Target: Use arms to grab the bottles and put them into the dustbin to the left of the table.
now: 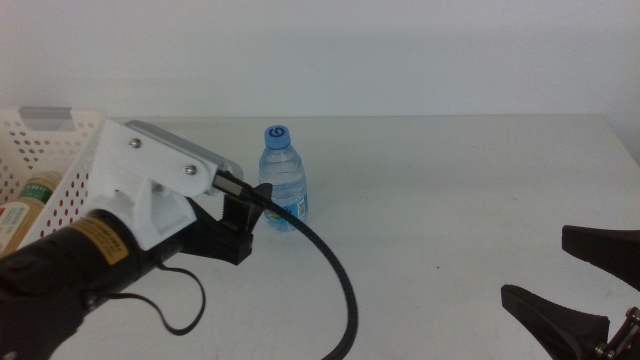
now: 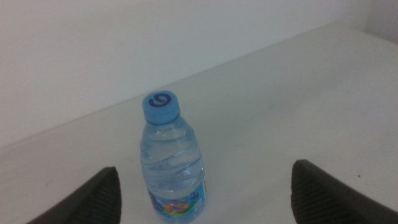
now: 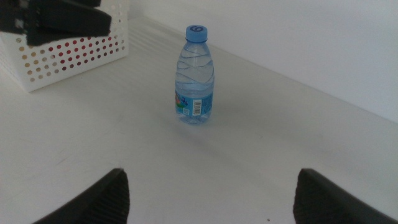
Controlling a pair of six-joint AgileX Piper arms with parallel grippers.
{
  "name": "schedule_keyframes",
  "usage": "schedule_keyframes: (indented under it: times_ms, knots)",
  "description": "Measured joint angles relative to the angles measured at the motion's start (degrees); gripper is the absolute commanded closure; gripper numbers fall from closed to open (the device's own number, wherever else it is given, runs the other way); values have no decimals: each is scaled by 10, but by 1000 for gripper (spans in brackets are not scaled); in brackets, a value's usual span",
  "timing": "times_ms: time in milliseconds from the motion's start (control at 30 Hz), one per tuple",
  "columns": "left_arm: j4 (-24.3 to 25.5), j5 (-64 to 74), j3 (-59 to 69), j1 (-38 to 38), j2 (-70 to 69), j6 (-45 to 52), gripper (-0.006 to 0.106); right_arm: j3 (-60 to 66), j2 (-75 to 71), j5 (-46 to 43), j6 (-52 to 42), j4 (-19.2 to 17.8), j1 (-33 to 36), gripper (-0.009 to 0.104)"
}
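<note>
A small clear water bottle with a blue cap [image 1: 284, 178] stands upright on the white table [image 1: 450, 180]. My left gripper [image 1: 250, 210] comes in from the left and is open right beside the bottle. In the left wrist view the bottle [image 2: 172, 162] stands just ahead of that open gripper [image 2: 205, 168], between the lines of its two jaws. The white perforated dustbin [image 1: 40, 140] stands at the far left; a yellowish bottle [image 1: 30, 195] and something red [image 1: 8, 214] lie in it. My right gripper [image 1: 535, 265] waits open at the bottom right, far from the bottle [image 3: 195, 78].
In the right wrist view the dustbin [image 3: 68, 53] shows beyond the bottle, with the left arm's dark jaws [image 3: 62, 22] in front of it. A black cable [image 1: 335, 275] loops from the left arm across the table's near middle.
</note>
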Motion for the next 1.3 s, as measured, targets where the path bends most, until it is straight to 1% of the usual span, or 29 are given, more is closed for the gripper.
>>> schedule_keyframes:
  times_ms: [133, 433, 667, 733, 800, 967, 1033, 1133, 1300]
  knots:
    - [5, -33, 2, 0, 38, -14, 10, 0, 0, 0, 0, 0, 0, 25]
    - [6, -245, 94, 0, 107, -52, 10, 0, 0, 0, 0, 0, 0, 25]
    - [7, -330, 100, 3, 177, -63, 10, 0, 0, 0, 0, 0, 0, 25]
    - [27, -354, 100, 15, 201, -78, 10, 0, 0, 0, 0, 0, 0, 25]
    - [62, -368, 98, 36, 221, -107, 10, 0, 0, 0, 0, 0, 0, 25]
    - [197, -383, 73, 108, 269, -182, 10, 0, 0, 0, 0, 0, 0, 25]
    - [238, -391, 59, 126, 287, -196, 10, 0, 0, 0, 0, 0, 0, 25]
    - [269, -399, 37, 140, 315, -216, 10, 0, 0, 0, 0, 0, 0, 25]
    - [283, -400, -7, 143, 358, -222, 10, 0, 0, 0, 0, 0, 0, 25]
